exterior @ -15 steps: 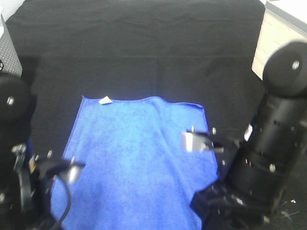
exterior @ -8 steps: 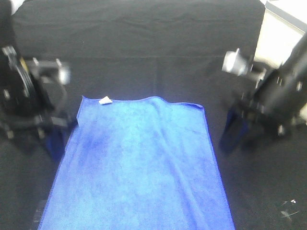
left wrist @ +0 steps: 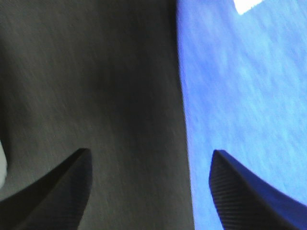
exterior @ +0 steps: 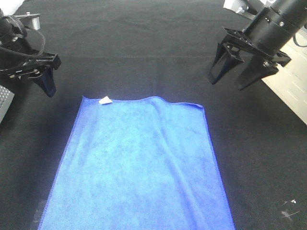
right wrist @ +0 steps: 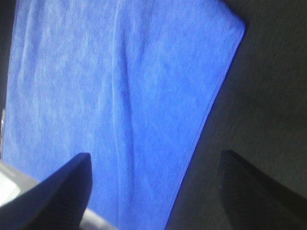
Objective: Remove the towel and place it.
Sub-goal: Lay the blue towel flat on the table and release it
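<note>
Lying flat on the black-cloth-covered bench [exterior: 144,38], the royal-blue rectangular microfibre towel [exterior: 139,163] reaches from the near edge toward the middle in the high view, its small white tag [exterior: 105,100] at the far corner nearest the left edge. The black left fingers [exterior: 47,82] hang over bare cloth near the left edge, just beyond that corner. The black right fingers [exterior: 218,67] are spread wide toward the right edge, apart from the towel.

In the left wrist view the left fingers [left wrist: 57,191] are spread and hold nothing, one over black cloth, the other over the towel [left wrist: 240,96], near the tag [left wrist: 249,5].

In the right wrist view the right fingers [right wrist: 57,191] gape empty, straddling the towel's [right wrist: 120,96] hemmed edge.
</note>
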Robot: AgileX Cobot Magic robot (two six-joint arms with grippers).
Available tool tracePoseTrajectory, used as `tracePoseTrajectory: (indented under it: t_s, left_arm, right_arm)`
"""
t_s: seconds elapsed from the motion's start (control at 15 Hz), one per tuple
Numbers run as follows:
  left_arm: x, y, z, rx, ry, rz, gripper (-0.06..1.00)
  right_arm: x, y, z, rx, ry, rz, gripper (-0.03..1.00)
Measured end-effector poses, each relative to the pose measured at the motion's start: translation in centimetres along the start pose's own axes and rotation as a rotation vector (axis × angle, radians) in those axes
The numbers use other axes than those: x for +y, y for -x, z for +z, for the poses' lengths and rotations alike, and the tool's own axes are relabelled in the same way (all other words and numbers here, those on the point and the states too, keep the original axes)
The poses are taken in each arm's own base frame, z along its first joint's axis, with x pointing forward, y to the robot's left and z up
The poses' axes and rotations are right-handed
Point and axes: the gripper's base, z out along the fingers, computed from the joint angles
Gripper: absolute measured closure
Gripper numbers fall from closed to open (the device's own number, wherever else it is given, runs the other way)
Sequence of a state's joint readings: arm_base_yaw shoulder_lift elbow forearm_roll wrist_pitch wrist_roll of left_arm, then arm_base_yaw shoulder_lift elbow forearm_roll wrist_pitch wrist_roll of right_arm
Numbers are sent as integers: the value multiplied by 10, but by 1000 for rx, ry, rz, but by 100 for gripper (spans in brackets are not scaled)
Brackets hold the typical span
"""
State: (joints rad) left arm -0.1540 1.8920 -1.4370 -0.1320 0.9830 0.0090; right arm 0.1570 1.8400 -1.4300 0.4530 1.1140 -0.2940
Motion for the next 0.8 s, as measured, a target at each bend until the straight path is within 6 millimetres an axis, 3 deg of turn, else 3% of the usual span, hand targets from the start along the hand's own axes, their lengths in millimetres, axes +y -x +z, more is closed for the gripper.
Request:
tracePoseTrajectory:
  t_s: [0.2, 0.33, 0.53, 0.8]
  left_arm:
    - [0, 4, 0, -34, 2, 2, 30]
    - [1, 8, 2, -63, 3, 24, 30]
    - [2, 21, 25, -48, 6, 72, 30]
    - [21, 51, 54, -19, -55, 56, 30]
  right_arm:
    - [-2, 7, 0, -74, -25, 24, 26]
    - [-15, 8, 4, -65, -28, 59, 26]
    - [-53, 9, 20, -25, 8, 120, 26]
    - [-71, 35, 47, 1, 46, 96, 26]
